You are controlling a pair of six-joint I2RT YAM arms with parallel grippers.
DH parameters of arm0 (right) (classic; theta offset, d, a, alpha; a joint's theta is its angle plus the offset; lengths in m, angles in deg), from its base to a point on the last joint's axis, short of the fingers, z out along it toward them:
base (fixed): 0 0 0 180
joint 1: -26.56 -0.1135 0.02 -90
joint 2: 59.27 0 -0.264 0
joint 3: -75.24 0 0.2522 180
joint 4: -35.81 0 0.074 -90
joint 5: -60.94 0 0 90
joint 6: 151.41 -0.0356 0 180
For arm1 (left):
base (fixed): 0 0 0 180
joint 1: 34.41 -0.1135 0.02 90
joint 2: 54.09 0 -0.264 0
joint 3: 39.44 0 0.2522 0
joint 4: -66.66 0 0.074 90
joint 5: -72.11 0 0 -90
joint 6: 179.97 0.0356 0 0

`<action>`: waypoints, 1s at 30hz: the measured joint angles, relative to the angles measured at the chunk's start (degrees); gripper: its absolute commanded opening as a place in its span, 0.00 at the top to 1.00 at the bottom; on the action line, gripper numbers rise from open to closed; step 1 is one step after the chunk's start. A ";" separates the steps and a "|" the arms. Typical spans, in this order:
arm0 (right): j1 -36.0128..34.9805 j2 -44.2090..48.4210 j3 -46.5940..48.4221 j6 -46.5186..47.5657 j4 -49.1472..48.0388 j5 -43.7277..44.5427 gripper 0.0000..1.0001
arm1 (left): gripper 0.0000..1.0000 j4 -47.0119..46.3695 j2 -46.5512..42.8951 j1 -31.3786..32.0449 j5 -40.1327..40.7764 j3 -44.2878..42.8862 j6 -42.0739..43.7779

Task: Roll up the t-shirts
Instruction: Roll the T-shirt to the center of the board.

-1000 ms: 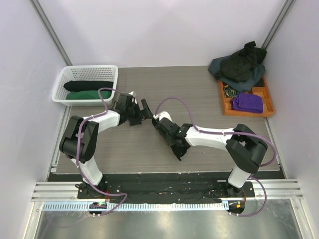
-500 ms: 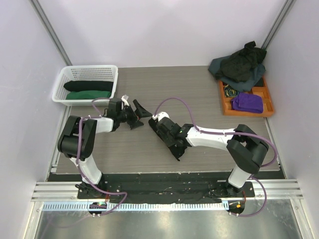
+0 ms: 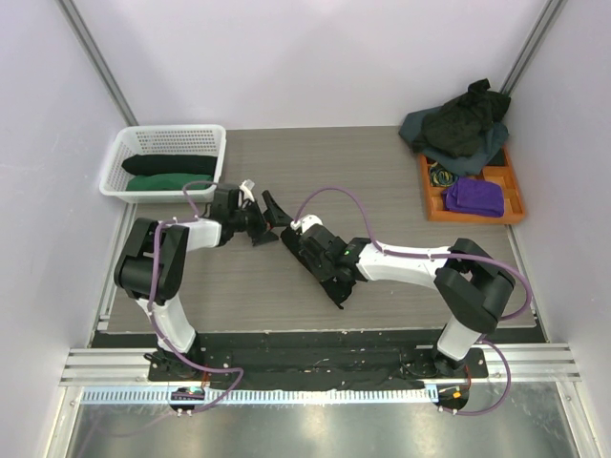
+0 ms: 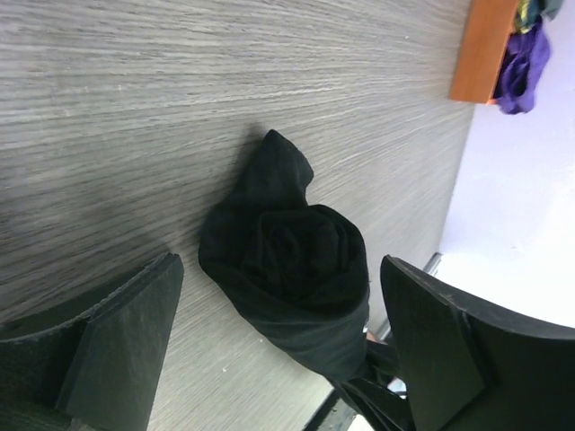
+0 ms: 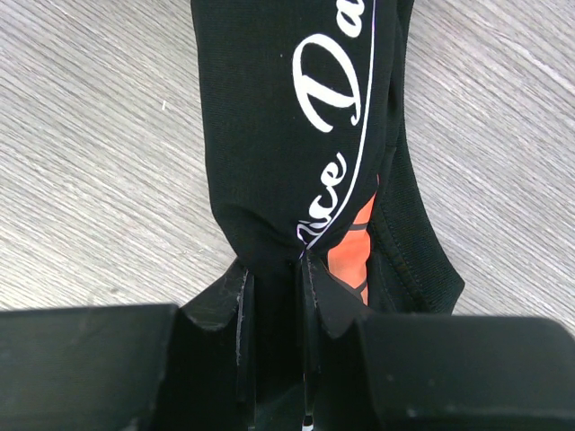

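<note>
Right gripper (image 5: 274, 269) is clamped narrow on the middle of the black t-shirt (image 5: 296, 117), with the cloth bunched between its two fingers (image 5: 216, 296). White script lettering (image 5: 332, 90) runs along the roll, and a patch of orange print (image 5: 355, 238) shows just beside the pinch. The shirt lies as a long roll on the grey wood-grain table (image 5: 90, 180), about the middle of it and a little left of centre. Facing one end of the roll, the left gripper (image 4: 280, 269) stands wide, one finger (image 4: 126, 332) on either side of the roll and neither touching it. From that wrist the spiral of the rolled end faces the camera, with a loose flap poking out past it. In the far left corner a white basket (image 3: 134, 143) holds a black roll (image 3: 172, 164) and a dark green roll (image 3: 158, 181) side by side. At the far right a heap of unrolled shirts (image 3: 458, 124), black on top of slate grey, overlaps the far end of an orange tray (image 3: 424, 191). A purple cloth (image 3: 474, 196) sits in one of the tray's compartments.
</note>
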 measured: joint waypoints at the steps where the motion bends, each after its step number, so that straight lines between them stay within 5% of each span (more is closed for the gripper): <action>1: 0.00 0.00 0.00 0.00 0.02 -0.04 0.99 | 0.11 0.87 0.00 0.11 0.33 -0.37 0.74; 9: 0.00 0.11 0.00 0.00 0.09 -0.57 0.99 | 0.32 2.64 1.68 0.87 1.07 -2.19 2.14; 21: 0.02 0.37 0.00 1.05 0.48 -2.16 0.99 | 0.98 1.92 4.66 1.77 2.14 -2.60 1.05; 23: 0.02 0.37 0.00 1.20 0.50 -2.32 0.99 | 1.00 1.40 4.66 1.77 2.32 -2.58 0.96; 26: 0.02 0.37 0.00 1.22 0.50 -2.34 0.89 | 1.00 0.76 4.42 1.81 3.02 -2.23 1.05; 30: 0.02 0.76 -0.15 0.96 0.63 -2.84 0.46 | 1.00 0.31 1.99 2.03 5.18 0.04 1.55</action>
